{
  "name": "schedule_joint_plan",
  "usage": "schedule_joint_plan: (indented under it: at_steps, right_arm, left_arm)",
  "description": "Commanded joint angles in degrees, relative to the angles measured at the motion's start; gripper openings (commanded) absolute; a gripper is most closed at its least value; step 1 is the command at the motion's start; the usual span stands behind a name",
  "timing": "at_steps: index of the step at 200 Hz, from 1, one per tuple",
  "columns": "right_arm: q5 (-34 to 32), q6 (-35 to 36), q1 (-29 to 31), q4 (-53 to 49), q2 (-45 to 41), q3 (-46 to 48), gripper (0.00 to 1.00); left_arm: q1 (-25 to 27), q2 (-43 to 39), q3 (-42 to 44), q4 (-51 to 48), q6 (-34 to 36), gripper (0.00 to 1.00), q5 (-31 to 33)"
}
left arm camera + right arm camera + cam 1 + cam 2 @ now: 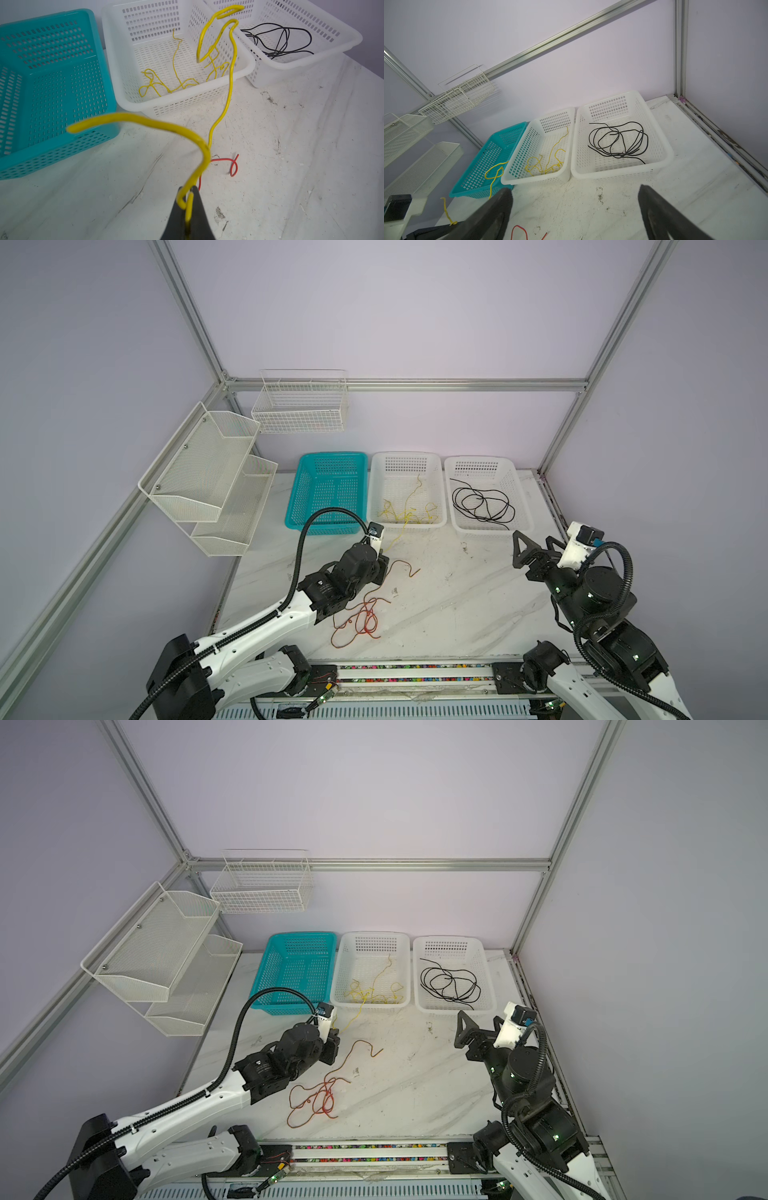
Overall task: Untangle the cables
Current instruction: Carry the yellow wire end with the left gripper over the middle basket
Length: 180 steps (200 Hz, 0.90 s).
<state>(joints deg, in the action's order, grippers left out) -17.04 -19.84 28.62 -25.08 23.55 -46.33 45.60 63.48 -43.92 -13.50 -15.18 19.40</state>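
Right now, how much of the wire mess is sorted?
Done: black cable lies in the right basket, yellow cables in the middle basket. In hand: the left gripper pinches a long yellow cable. Left: the red tangle on the table.

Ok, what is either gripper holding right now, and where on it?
Left gripper pinches the yellow cable at a bend near its free end; right gripper open, empty.

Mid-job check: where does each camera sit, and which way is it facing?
Both top views: high above the front edge, looking down on the table; left arm and right arm show.
Left wrist: behind the shut left tool pinching the yellow cable, facing the basket row.
Right wrist: behind the open right tool, facing the same row.
Shared by both wrist views: the black cable in its white basket.
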Motion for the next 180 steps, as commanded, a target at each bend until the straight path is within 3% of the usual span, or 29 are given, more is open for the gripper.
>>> schedule_joint_plan:
  at_steps: [1, 95, 180]
  right_arm:
    - [-1.40, 0.94, 0.01, 1.20, -0.65, 0.89, 0.97]
    - [-1.68, 0.94, -0.04, 1.26, -1.92, 0.97, 0.97]
    - [-2.56, 0.92, -0.01, 1.17, -4.83, 1.05, 0.97]
  left_arm:
    - [-1.51, 3.09, -7.52, 5.31, 0.83, 0.00, -2.33]
    - [-9.68, 21.01, -22.86, 6.29, -4.85, 0.00, -4.53]
    - [-14.70, 37.59, -35.60, 5.73, -4.51, 0.00, -7.06]
